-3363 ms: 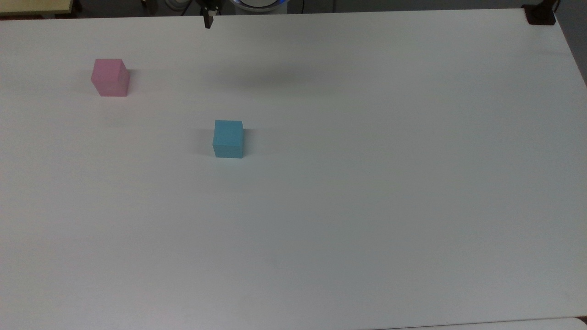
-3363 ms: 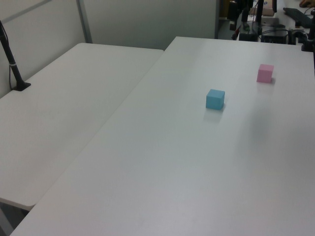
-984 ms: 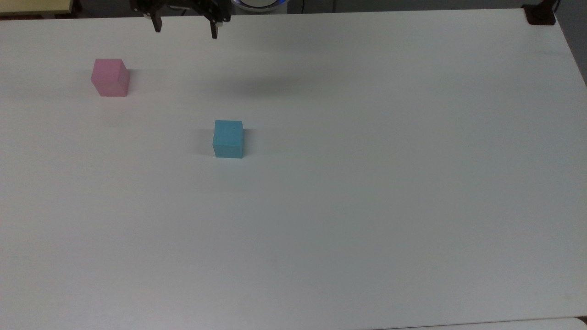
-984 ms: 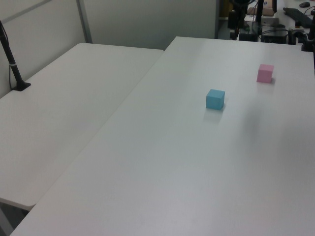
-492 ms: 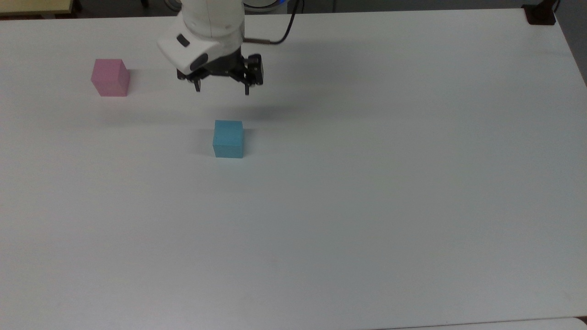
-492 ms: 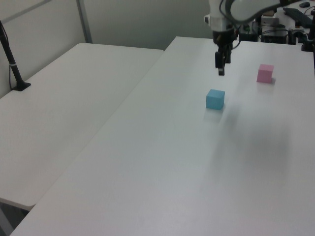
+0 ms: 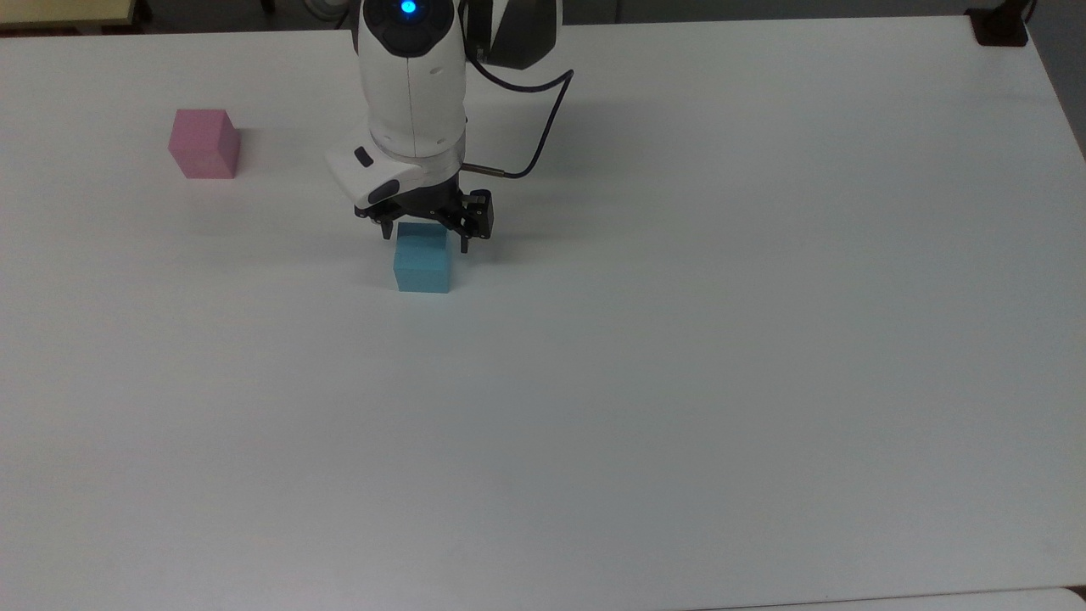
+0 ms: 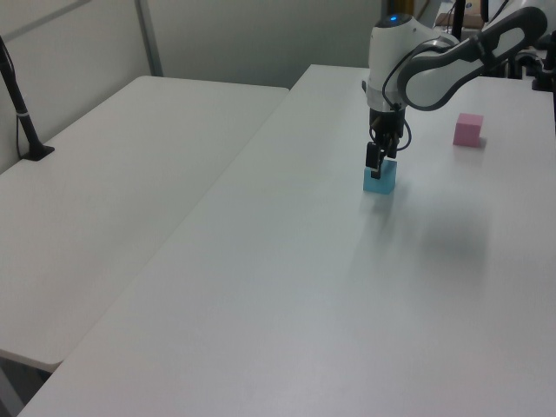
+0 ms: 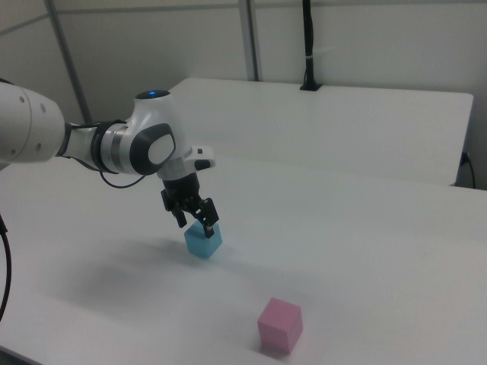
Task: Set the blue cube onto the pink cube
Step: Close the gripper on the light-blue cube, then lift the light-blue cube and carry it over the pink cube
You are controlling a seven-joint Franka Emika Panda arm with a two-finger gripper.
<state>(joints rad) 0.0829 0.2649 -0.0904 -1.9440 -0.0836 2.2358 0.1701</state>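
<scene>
The blue cube (image 7: 422,263) (image 8: 380,180) (image 9: 204,242) sits on the white table (image 7: 679,339), left of centre in the top view. My gripper (image 7: 425,238) (image 8: 374,165) (image 9: 195,224) hangs open right over it, one finger on each side, with the fingertips about level with the cube's top face. I cannot tell whether they touch it. The pink cube (image 7: 204,144) (image 8: 468,129) (image 9: 279,325) stands alone near the top view's upper left, well apart from the arm.
A black clamp base (image 7: 999,30) sits at the table's far right corner in the top view. A second white table (image 8: 113,191) adjoins on the left view's left, with a black post (image 8: 24,117) on it. The arm's cable (image 7: 543,127) loops beside the wrist.
The arm has come down and a little forward. Its open gripper, half a second ago high above the blue cube, now straddles it. Neither cube has moved.
</scene>
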